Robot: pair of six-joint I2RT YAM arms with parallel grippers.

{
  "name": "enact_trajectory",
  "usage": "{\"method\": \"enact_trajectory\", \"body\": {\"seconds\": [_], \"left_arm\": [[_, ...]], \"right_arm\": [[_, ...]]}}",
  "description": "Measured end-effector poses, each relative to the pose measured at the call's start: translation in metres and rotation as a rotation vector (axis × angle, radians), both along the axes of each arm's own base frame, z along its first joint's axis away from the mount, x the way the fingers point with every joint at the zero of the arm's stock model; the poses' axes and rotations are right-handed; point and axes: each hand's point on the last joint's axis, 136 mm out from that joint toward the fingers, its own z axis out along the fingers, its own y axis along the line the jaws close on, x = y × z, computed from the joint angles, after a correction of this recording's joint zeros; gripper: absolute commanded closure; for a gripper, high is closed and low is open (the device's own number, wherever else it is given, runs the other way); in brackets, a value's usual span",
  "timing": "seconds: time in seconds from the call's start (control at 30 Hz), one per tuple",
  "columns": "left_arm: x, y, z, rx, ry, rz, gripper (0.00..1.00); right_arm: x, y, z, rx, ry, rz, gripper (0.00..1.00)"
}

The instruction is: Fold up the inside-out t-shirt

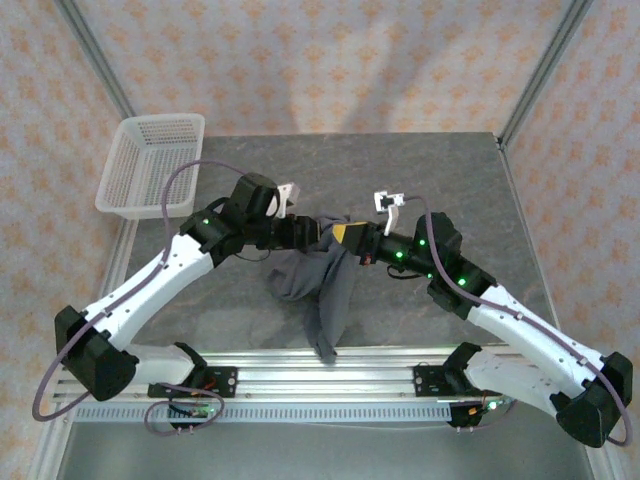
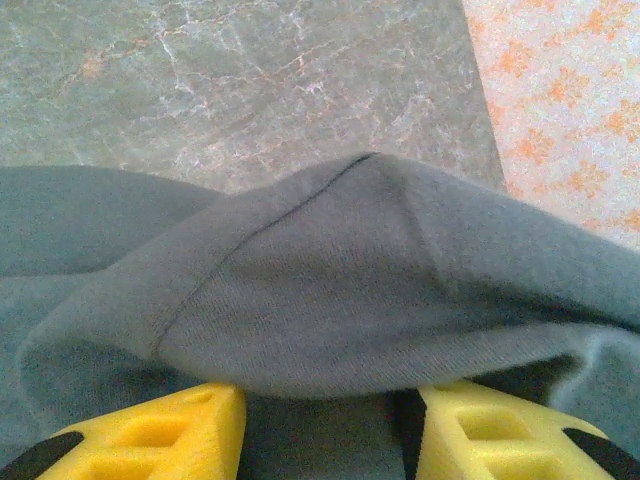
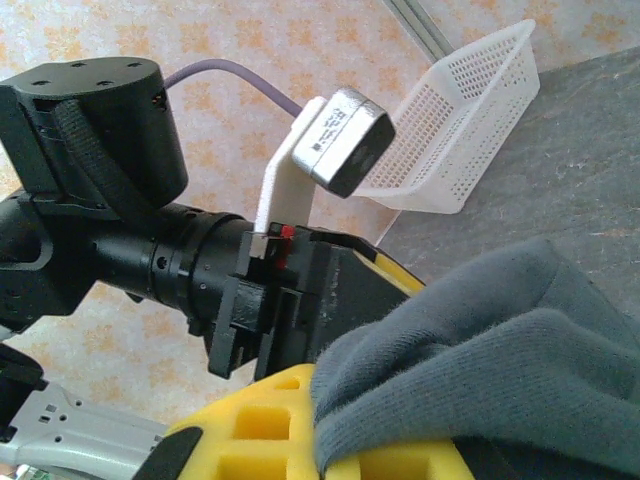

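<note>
Both arms bent inward, wrists meeting over table [image 1: 420, 170] centre. Inside-out t-shirt [image 1: 318, 285] hangs bunched there, tail trailing to near edge. Right gripper [image 1: 347, 237] clamped on shirt. Left wrist view: left gripper [image 2: 330, 425] fingers parted, seamed fold draped across. Right wrist view: white basket [image 3: 462, 128].

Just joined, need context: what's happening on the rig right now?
Both arms meet mid-table over the dark slate-grey soft fabric t-shirt. The right gripper is shut on a bunch of it, held up, the rest trailing down to the grey marbled table. The left gripper has cloth lying across its yellow fingers; grip unclear. No fold is made yet.
</note>
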Motion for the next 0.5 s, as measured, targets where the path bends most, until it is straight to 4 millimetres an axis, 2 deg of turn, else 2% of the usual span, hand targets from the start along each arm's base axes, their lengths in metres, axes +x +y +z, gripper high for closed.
{"method": "enact_trajectory", "body": {"seconds": [0.23,0.37,0.4,0.43,0.47,0.5], "left_arm": [[0.0,-0.02,-0.013,-0.073,0.078,-0.052,0.56],[-0.001,-0.025,-0.026,-0.068,0.123,-0.073,0.58],[-0.002,-0.026,-0.028,-0.067,0.134,-0.078,0.65],[-0.003,-0.027,-0.03,-0.07,0.142,-0.086,0.78],[-0.004,-0.029,-0.03,-0.079,0.15,-0.094,0.97],[-0.005,-0.031,-0.029,-0.092,0.159,-0.1,1.0]], "right_arm": [[0.001,0.0,0.0,0.0,0.0,-0.006,1.0],[0.002,-0.001,0.0,-0.001,0.0,-0.013,1.0],[0.002,-0.001,0.0,-0.001,-0.001,-0.015,1.0],[0.002,-0.001,0.0,-0.001,-0.001,-0.016,1.0],[0.003,-0.001,0.0,-0.001,-0.001,-0.019,1.0],[0.004,-0.002,0.0,-0.002,-0.002,-0.024,1.0]]}}
